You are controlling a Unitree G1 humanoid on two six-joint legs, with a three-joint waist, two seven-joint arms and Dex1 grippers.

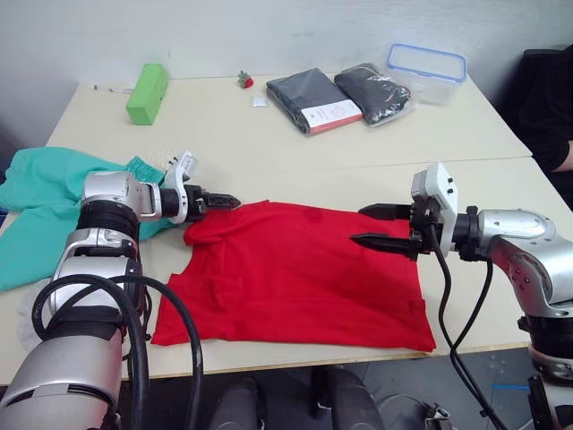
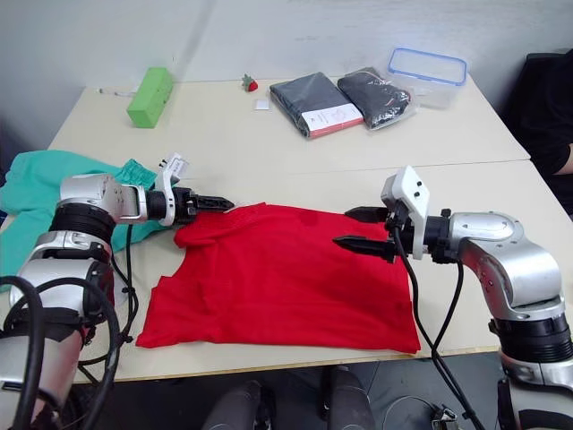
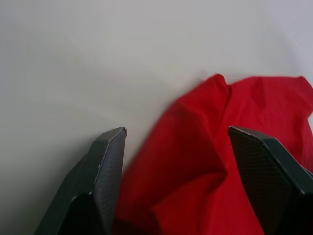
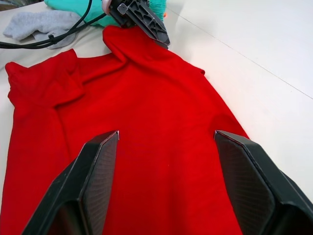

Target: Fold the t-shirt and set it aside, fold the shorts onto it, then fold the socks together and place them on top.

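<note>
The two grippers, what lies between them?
In the left eye view, only the red t-shirt spans between left gripper and right gripper.

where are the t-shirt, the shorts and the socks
t-shirt [image 1: 295, 278]: left eye view, middle of the red fabric
shorts [image 1: 40, 202]: left eye view, teal fabric beside the left arm
socks [image 4: 36, 23]: right wrist view, grey knit near the cable
</note>
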